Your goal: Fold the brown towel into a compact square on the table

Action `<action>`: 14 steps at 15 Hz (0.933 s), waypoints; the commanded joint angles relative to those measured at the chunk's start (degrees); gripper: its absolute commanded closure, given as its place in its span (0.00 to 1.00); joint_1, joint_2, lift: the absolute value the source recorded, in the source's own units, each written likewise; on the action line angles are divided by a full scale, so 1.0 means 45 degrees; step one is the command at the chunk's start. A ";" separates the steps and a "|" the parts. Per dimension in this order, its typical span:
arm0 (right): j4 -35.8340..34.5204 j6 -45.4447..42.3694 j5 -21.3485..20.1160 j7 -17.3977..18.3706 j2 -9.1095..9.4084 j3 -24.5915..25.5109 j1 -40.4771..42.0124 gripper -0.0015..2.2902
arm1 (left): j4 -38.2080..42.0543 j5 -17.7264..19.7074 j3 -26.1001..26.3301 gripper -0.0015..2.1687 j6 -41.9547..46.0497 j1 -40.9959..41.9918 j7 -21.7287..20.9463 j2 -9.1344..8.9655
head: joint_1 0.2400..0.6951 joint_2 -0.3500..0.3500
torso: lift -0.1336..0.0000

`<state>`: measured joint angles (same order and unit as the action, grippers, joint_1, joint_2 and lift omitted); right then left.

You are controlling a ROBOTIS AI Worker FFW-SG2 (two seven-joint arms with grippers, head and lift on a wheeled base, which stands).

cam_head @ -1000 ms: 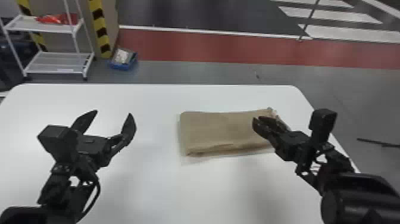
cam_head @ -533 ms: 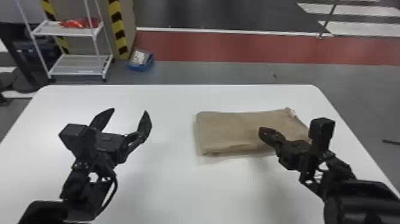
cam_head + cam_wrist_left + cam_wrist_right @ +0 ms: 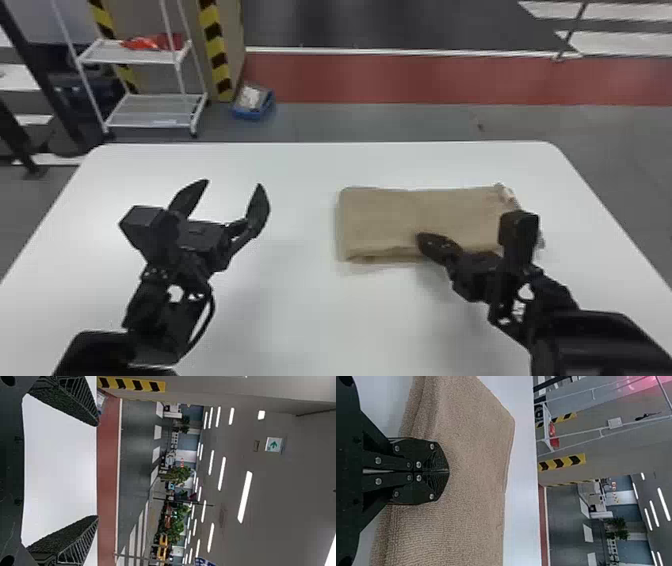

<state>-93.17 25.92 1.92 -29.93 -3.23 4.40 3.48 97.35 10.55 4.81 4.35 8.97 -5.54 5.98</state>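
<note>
Towel point(image 3: 400, 215): brown, folded into a flat oblong, lying right of the middle of the table point(image 3: 310, 310), its long sides running left to right.
Rack point(image 3: 135, 57): white, two-tiered, on the floor beyond the table's far left part.
Red thing point(image 3: 155, 42): on the rack's upper tier, too blurred to name.
Stripes point(image 3: 215, 50): yellow and black, upright, just beside the rack.
Left gripper point(image 3: 232, 185): wide open, nothing in it, over the left part of the table and well apart from the towel; in the left wrist view the fingers point(image 3: 73, 544) stand far from each other, with white tabletop between them.
Blue box point(image 3: 254, 114): on the floor past the table's far edge, with something pale in it.
Near side: layers of the towel stacked one on another, slightly uneven.
Right gripper point(image 3: 425, 241): closed, its fingers point(image 3: 437, 485) pressed together in the right wrist view, no cloth seen between them; it is over the towel near that layered side, and whether it touches the cloth I cannot tell.
Far right corner: a small pale patch on the towel.
Right end: partly hidden behind the right arm point(image 3: 590, 335).
</note>
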 commanded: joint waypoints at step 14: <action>-0.0272 0.0364 0.0218 0.1281 0.0728 -0.3360 -0.0227 0.85 | -0.0072 0.0176 -0.0249 0.02 0.0096 0.0019 -0.0137 0.0000 | 1.00 0.72 | 0.08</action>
<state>-93.84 27.56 2.67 -24.30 0.00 -9.94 2.39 97.13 11.33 3.79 4.78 9.05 -6.15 5.98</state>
